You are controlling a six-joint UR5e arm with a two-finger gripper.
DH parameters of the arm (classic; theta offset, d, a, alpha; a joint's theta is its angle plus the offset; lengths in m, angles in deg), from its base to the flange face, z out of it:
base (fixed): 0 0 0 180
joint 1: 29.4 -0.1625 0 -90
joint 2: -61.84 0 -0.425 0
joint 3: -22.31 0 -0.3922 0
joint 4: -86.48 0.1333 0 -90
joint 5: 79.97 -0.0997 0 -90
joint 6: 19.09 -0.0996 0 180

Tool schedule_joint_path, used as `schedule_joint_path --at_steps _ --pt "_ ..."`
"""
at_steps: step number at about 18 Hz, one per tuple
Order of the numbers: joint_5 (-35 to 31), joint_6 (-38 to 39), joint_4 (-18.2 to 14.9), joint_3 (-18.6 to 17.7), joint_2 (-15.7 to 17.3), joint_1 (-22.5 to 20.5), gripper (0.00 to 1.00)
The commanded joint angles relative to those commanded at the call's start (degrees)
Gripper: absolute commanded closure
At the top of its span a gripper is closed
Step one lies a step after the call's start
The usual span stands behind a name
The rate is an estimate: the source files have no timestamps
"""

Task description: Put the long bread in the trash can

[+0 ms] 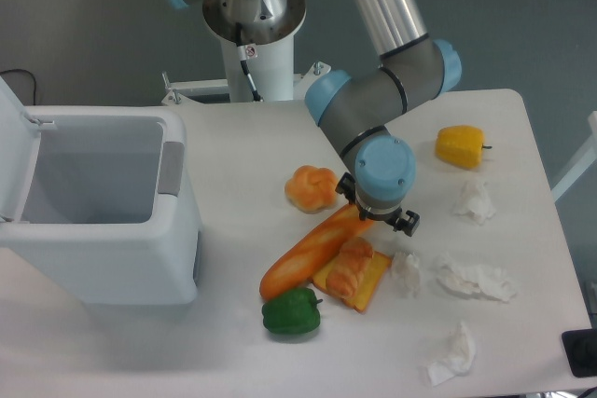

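White table [242,156] against a grey wall. The long bread [312,251] is lying diagonally — lower-left end near the green pepper [291,314], upper-right end passing under the gripper [378,218], which is hanging over that end, beside the knotted bun [312,188] and above the croissant [350,266]. The fingers are showing on either side of the wrist (jaw wide open). The trash can [98,258] is standing open, well apart to the left — the carry would likely be running along the loaf's long axis, leftward.
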Motion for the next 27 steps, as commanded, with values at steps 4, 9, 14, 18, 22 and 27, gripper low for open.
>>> schedule_joint_path --at_steps 4,9,14,18,22,27 --pt "-0.09 -0.09 -0.17 -0.61 -0.27 1.67 0.52" --pt "-0.17 -1.23 -1.84 0.17 1.83 1.06 1.0" --pt "-0.18 -1.32 -6.68 0.7 6.23 -0.78 1.0" --pt "-0.18 -1.41 -12.8 4.38 10.88 -1.75 1.0" --pt "0.7 -1.93 -24.32 11.15 16.68 -1.49 1.0" --pt "7.63 -2.02 -27.86 11.78 25.64 -1.22 1.0"
